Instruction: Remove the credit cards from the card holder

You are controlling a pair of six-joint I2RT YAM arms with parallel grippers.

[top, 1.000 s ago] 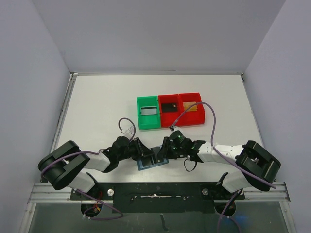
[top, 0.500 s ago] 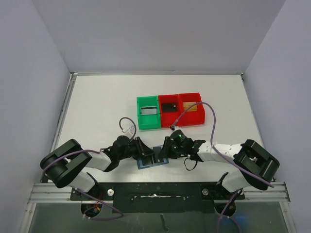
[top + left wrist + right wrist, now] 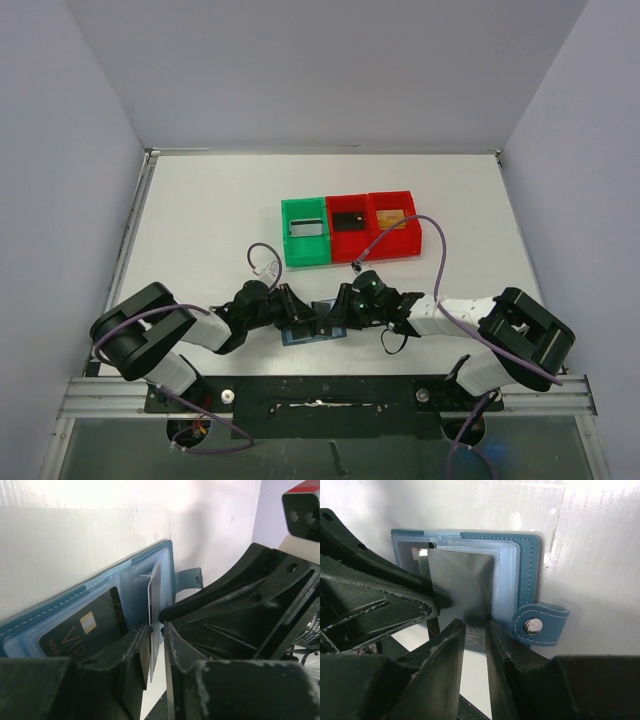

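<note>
The light-blue card holder point(image 3: 303, 337) lies open on the table between both arms, its snap tab point(image 3: 540, 625) sticking out. A grey credit card point(image 3: 462, 580) stands up out of its clear sleeves. In the left wrist view this card point(image 3: 155, 595) shows edge-on, and my left gripper point(image 3: 156, 622) is shut on it. A black VIP card point(image 3: 85, 630) still sits in a pocket. My right gripper point(image 3: 474, 625) rests on the holder's edge point(image 3: 527, 570) by the tab, jaws a narrow gap apart with the grey card seen between them. From above, left gripper point(image 3: 303, 318) and right gripper point(image 3: 338, 316) almost touch.
Behind the holder stand a green bin point(image 3: 305, 245) and two red bins point(image 3: 349, 243) point(image 3: 395, 240), each with a card inside. White walls close in the table on three sides. The arms' bases sit on the near rail point(image 3: 320, 400).
My left jaws have closed tighter on the grey card. My left gripper has shifted slightly over the holder.
</note>
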